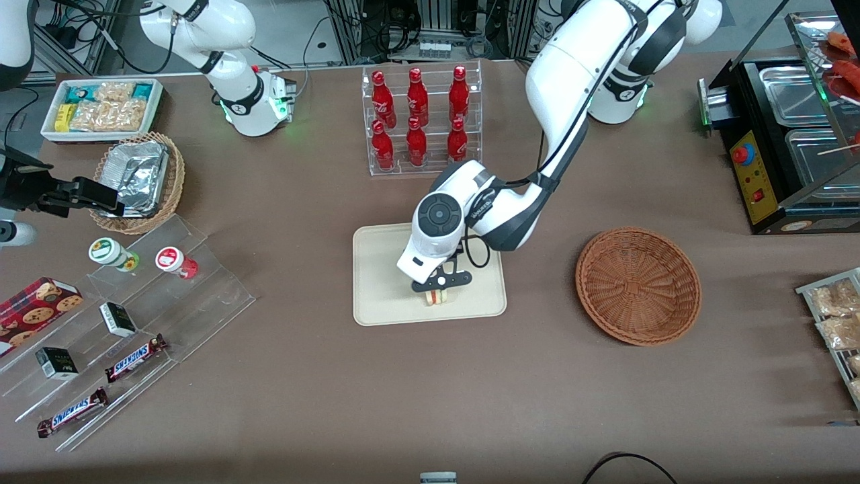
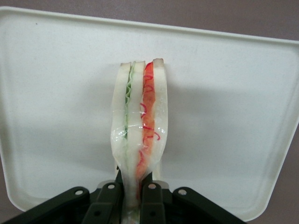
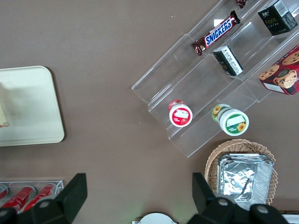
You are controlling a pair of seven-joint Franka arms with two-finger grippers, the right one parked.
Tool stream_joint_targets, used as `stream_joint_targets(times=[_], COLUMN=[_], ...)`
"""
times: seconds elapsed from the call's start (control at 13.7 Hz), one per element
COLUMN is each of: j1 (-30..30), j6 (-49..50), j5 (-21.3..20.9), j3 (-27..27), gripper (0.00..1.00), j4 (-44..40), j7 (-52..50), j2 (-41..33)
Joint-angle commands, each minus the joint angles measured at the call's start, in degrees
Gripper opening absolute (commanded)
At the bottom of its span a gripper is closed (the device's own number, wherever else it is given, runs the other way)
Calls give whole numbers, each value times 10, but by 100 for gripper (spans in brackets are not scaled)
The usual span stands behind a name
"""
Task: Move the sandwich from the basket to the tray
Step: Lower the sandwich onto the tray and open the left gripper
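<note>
Sandwich (image 2: 140, 135) base — hidden in gripper (image 2: 134, 198)

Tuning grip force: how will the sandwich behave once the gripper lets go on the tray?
Gripper over the tray is shut on the sandwich, which pinches in there: probably soft and easily crushed. Held on edge, it may tip flat. Its clear wrap looks slippery.

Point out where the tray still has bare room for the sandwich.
The hand, shut on the sandwich, hangs over the tray near its front rim. Bare surface lies on both sides of the sandwich and toward the bottle rack. The basket is empty.
</note>
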State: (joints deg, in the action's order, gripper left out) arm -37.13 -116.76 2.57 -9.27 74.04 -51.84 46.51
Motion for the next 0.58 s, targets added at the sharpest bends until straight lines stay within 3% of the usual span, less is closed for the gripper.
stream_joint_targets(times=[0.0, 0.29, 0.36, 0.44, 0.51], j1=[-6, -11, -12, -12, -12], j6=[9, 8, 8, 8, 8], j5=[9, 7, 6, 7, 5], j3=[3, 3, 3, 3, 3], gripper=[0, 0, 10, 75, 100], j4=[-18, -17, -17, -17, -17], j7=[-12, -27, -27, -26, -23], j2=[9, 16, 17, 17, 16])
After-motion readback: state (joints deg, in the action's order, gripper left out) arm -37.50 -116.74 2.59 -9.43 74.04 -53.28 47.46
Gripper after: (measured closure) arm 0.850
